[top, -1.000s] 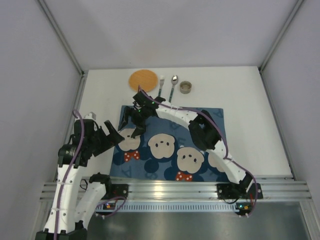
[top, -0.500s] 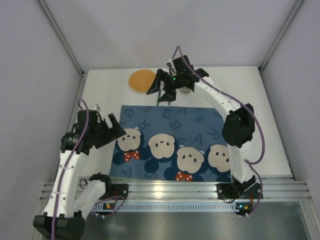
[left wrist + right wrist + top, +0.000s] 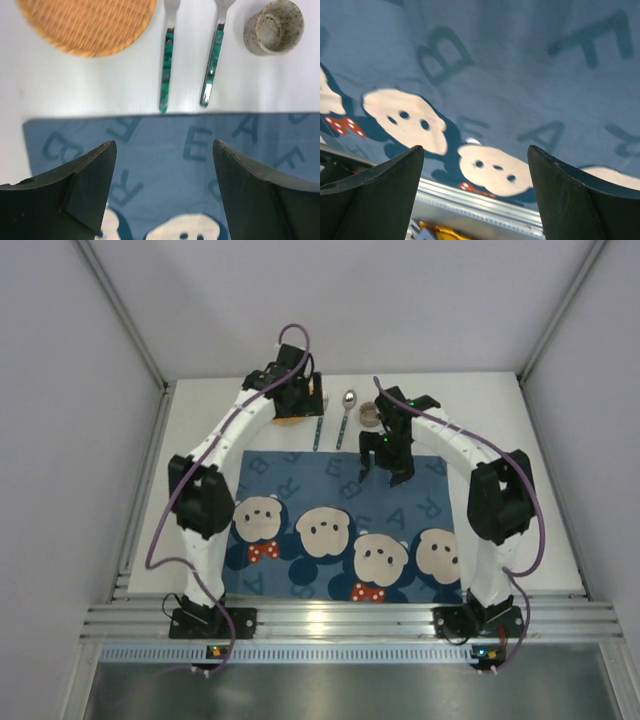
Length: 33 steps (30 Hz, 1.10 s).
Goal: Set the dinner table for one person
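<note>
Left hand (image 3: 165, 150) wide open, empty, swung fwd to orange mat (image 3: 87, 25), right hand (image 3: 476, 152) open, empty, back over placemat (image 3: 520, 75)

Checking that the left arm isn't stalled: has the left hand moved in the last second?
Yes. In the top view the left hand has swung from the placemat's left edge toward the far side, and is now over the round woven mat.

Left arm (image 3: 225, 440) and right arm (image 3: 455, 447): white shells, bulky black joint housings (image 3: 198, 502). Purple cables (image 3: 150, 545) loop loosely along each. Fingers (image 3: 85, 192) black, matte, wedge-shaped, tapering to blunt tips. Bases (image 3: 210, 621) black.
</note>
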Available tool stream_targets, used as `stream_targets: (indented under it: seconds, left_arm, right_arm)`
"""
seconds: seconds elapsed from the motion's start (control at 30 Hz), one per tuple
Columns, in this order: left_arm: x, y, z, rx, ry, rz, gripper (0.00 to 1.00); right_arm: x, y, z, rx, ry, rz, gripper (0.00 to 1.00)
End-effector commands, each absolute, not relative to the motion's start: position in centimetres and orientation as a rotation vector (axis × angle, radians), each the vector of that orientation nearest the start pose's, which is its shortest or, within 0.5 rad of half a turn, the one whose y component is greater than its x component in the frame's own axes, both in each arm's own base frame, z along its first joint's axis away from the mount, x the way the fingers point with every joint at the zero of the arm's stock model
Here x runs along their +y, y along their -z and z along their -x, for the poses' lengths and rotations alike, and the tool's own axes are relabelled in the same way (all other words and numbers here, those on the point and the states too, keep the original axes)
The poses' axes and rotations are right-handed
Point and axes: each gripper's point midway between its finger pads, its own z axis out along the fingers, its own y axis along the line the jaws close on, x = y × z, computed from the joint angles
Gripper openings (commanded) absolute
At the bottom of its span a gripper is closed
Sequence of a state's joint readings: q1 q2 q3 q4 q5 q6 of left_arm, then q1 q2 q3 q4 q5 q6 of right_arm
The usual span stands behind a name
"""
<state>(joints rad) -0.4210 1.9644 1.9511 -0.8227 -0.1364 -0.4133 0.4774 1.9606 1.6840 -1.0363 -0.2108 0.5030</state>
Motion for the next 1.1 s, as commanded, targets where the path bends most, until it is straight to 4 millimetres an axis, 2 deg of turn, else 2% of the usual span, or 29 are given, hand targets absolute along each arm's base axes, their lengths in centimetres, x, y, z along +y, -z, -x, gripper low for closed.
stream_targets:
  seconds: [0.0,0.03,0.07,0.1,0.23,0.27,0.33,0.37,0.43,0.47,0.53,0.77,0.8,0.97,1.0,1.03,1.07]
  left_arm:
    - [-21.0,-16.8,-50.4,2.419,0.114,-0.024,0.82]
    - [-21.4,-17.5,-51.8,2.381,0.11,-0.018,0.82]
    - [-21.5,-16.9,-52.6,2.376,0.092,-0.013,0.82]
    - [-21.5,-14.8,-53.4,2.394,0.066,-0.021,0.82]
    - [-22.5,-12.9,-56.0,2.354,0.064,-0.052,0.84]
    - [-22.7,-11.6,-56.2,2.369,0.066,-0.065,0.84]
    - [-23.1,-10.8,-56.7,2.367,0.086,-0.084,0.84]
    - [-23.4,-9.5,-57.0,2.381,0.101,-0.091,0.84]
    - [-23.2,-8.4,-57.4,2.4,0.133,-0.061,0.84]
    - [-23.2,-7.2,-57.3,2.427,0.137,-0.044,0.82]
    - [-23.2,-6.3,-57.0,2.449,0.141,-0.047,0.79]
    - [-23.1,-3.4,-56.3,2.511,0.159,-0.056,0.54]
    - [-23.2,-3.1,-56.2,2.519,0.159,-0.061,0.42]
    - [-23.2,-0.9,-55.1,2.567,0.111,-0.084,0.34]
    - [-23.2,-0.6,-54.9,2.575,0.1,-0.087,0.29]
    - [-23.3,-0.5,-54.7,2.577,0.097,-0.091,0.17]
    - [-23.3,-0.5,-54.6,2.583,0.092,-0.084,0.1]
  right_arm:
    - [19.7,-14.7,-32.2,2.844,-0.451,0.042,0.85]
    - [19.6,-14.9,-32.4,2.815,-0.475,0.039,0.85]
    - [19.2,-14.3,-31.6,2.833,-0.497,0.033,0.85]
    - [18.7,-15.0,-31.7,2.805,-0.512,0.024,0.85]
    - [17.0,-14.9,-31.2,2.796,-0.509,0.016,0.85]
    - [16.7,-14.6,-30.8,2.805,-0.52,0.005,0.85]
    - [15.8,-14.9,-30.8,2.796,-0.53,-0.029,0.85]
    - [15.5,-14.9,-30.8,2.794,-0.532,-0.041,0.85]
    - [15.0,-15.2,-31.1,2.782,-0.523,-0.06,0.85]
    - [14.8,-15.2,-31.3,2.778,-0.514,-0.07,0.85]
    - [14.6,-15.1,-31.5,2.786,-0.516,-0.092,0.85]
    - [14.3,-14.7,-32.2,2.831,-0.487,-0.105,0.83]
    - [14.2,-14.7,-32.2,2.833,-0.485,-0.105,0.83]
    - [14.0,-14.3,-31.6,2.85,-0.474,-0.108,0.83]
    - [13.9,-14.3,-31.4,2.851,-0.473,-0.11,0.83]
    - [13.8,-14.2,-31.2,2.852,-0.472,-0.106,0.83]
    - [13.7,-14.1,-31.0,2.858,-0.468,-0.106,0.83]
